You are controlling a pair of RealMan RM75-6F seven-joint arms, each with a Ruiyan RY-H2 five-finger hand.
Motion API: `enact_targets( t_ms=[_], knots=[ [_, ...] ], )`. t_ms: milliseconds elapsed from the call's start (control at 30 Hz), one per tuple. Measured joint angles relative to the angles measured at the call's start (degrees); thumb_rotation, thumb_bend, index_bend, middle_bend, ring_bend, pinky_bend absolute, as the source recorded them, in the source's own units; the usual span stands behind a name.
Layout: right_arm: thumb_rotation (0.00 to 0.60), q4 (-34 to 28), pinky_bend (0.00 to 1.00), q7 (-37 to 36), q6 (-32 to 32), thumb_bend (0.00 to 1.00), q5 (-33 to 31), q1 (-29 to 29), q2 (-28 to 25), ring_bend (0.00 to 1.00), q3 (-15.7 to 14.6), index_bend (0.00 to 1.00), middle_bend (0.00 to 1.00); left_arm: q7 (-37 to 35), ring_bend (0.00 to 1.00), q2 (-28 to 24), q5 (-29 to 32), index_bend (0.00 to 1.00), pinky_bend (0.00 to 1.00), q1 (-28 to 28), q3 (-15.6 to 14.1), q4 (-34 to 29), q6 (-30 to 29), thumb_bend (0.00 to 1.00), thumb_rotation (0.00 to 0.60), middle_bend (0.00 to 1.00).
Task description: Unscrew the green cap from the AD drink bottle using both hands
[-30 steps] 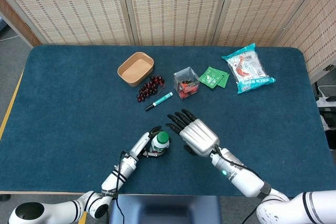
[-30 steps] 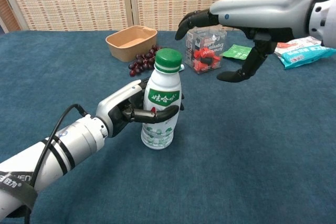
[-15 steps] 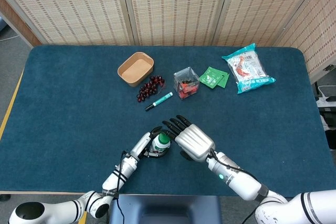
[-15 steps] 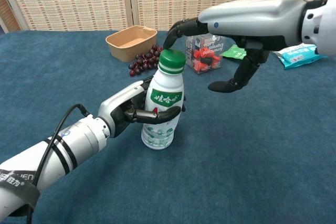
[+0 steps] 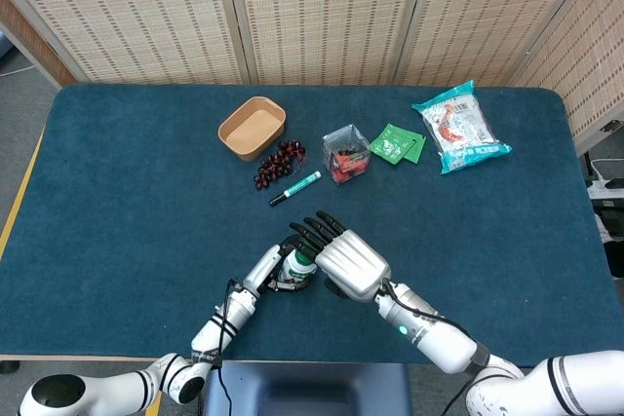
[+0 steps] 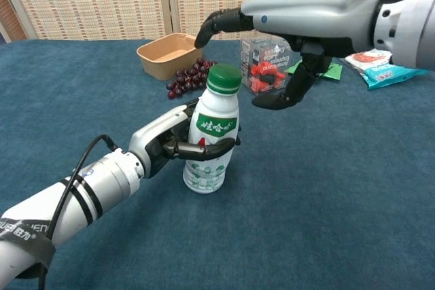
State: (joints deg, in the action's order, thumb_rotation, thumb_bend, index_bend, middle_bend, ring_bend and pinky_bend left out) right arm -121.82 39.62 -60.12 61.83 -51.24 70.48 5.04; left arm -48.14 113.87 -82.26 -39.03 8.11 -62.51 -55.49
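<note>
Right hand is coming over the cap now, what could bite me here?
1. The bottle is gripped low by the left hand and tilts slightly; pushing down on the green cap may tip it.
2. The right hand is open above the cap, its thumb hanging beside it; closing off-centre could knock the bottle sideways.

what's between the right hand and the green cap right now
Nothing: in the chest view the right hand hovers open above the green cap, only air between them, while the left hand grips the bottle.
</note>
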Motion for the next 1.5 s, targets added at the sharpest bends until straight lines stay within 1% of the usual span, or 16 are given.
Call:
enact_targets(
  t_ms=[100, 167, 233, 367, 600, 867, 1100, 1333, 1500],
  knots=[
    [0.600, 0.9, 0.00, 1.1, -1.1, 0.25, -0.3, 0.0, 1.2, 0.00, 0.6, 0.13, 0.00, 0.1, 0.33, 0.0, 0.0, 0.72, 0.05, 0.0, 0.0, 0.0, -0.1, 0.83, 0.600, 0.78],
    [0.600, 1.0, 0.00, 1.6, -1.2, 0.25, -1.2, -0.1, 1.6, 0.00, 0.8, 0.17, 0.00, 0.2, 0.33, 0.0, -0.1, 0.72, 0.05, 0.0, 0.0, -0.2, -0.1, 0.83, 0.600, 0.78],
    [0.600, 1.2, 0.00, 2.2, -1.1, 0.25, -2.2, -0.4, 1.9, 0.00, 0.9, 0.25, 0.00, 0.2, 0.33, 0.0, -0.1, 0.72, 0.05, 0.0, 0.0, -0.3, -0.1, 0.83, 0.600, 0.78],
    [0.600, 1.3, 0.00, 3.6, -1.4, 0.26, -3.7, -0.9, 2.8, 0.00, 1.0, 0.33, 0.00, 0.3, 0.33, -0.2, -0.2, 0.71, 0.05, 0.1, -0.2, -0.5, -0.3, 0.83, 0.600, 0.78],
    [0.600, 1.5, 0.00, 4.4, -2.6, 0.25, -5.3, -1.4, 3.9, 0.00, 1.9, 0.35, 0.00, 0.3, 0.33, -0.6, -0.3, 0.71, 0.05, 0.3, -0.3, -1.0, -0.4, 0.83, 0.600, 0.78],
    [0.600, 1.9, 0.00, 4.8, -3.5, 0.25, -5.4, -1.6, 5.1, 0.00, 2.1, 0.42, 0.00, 0.3, 0.33, -0.5, -0.3, 0.71, 0.05, 0.3, -0.4, -0.8, -0.2, 0.82, 0.600, 0.78],
    [0.600, 2.5, 0.00, 4.8, -4.3, 0.25, -4.9, -1.5, 6.1, 0.00, 2.1, 0.52, 0.00, 0.4, 0.33, -0.4, -0.2, 0.71, 0.05, 0.3, -0.3, -0.6, -0.1, 0.82, 0.600, 0.78],
    [0.600, 3.1, 0.00, 5.1, -5.6, 0.27, -3.9, -1.3, 7.5, 0.00, 2.3, 0.63, 0.05, 0.5, 0.33, -0.4, -0.2, 0.71, 0.05, 0.2, -0.3, -0.7, -0.2, 0.82, 0.600, 0.78],
    [0.600, 3.3, 0.00, 4.9, -6.5, 0.27, -2.6, -0.9, 7.9, 0.00, 2.4, 0.67, 0.06, 0.5, 0.33, -0.5, -0.2, 0.71, 0.05, 0.3, -0.2, -0.9, -0.3, 0.82, 0.600, 0.78]
  ],
)
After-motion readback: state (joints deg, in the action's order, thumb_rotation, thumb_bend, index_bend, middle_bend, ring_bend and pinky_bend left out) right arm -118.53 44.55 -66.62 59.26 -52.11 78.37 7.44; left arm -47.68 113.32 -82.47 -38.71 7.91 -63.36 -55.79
